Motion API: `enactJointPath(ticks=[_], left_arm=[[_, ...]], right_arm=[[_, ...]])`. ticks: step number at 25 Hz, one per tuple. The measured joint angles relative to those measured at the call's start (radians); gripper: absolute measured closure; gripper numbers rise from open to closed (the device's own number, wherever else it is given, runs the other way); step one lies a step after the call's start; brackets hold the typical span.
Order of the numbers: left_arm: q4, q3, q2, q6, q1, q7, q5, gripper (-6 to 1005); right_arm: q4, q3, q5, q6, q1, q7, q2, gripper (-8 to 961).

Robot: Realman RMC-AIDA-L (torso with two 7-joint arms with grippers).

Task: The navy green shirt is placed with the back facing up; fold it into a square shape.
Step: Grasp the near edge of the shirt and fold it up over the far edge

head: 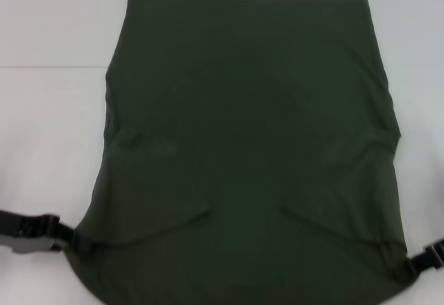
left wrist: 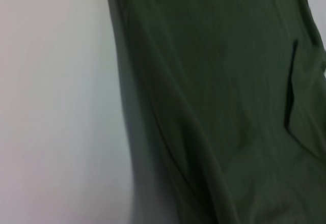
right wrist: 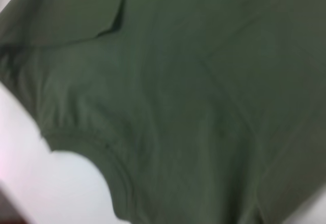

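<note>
Sleeves lie folded inward on the shirt (head: 253, 145). Left gripper (head: 69, 239) and right gripper (head: 415, 262) appear pinched on its near corners; lift both evenly toward the far hem, keeping edges aligned.

Shirt (head: 250, 145) flat on the table (head: 48, 145) — left hand (head: 78, 241) and right hand (head: 409, 267) at its near corners

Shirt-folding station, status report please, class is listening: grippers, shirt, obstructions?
Left gripper and right gripper at the shirt's near corners. Navy green shirt flat on the table, sleeves folded in. Nothing in the way.
</note>
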State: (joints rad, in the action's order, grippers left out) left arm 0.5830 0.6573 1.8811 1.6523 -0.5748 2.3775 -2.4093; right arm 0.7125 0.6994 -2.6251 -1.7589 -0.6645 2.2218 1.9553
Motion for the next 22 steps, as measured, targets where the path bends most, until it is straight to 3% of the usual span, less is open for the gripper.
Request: enactJointPath(ticks=[3,9,18,22], left_arm=[[0.001,-0.001,-0.011,0.093,0.000,-0.003,-0.053,949],[-0.001,0.011,-0.008,0.230,0.000,-0.019,-0.139,949],[-0.005,-0.006,-0.005,0.254,0.003,-0.032,-0.147,949],[-0.006,-0.096,-0.004,0.254,0.000,-0.058,-0.127,949]], right_arm=[[0.000,0.007,-0.030,-0.063,0.006,-0.055,0.000,894],[-0.010,0.031,-0.098,-0.140,0.013,-0.149,0.012,893],[-0.013,0.046,-0.091,-0.144,0.013,-0.174,0.019,894],[-0.003,0.005,-0.033,-0.145,0.025,-0.178,0.018,894]])
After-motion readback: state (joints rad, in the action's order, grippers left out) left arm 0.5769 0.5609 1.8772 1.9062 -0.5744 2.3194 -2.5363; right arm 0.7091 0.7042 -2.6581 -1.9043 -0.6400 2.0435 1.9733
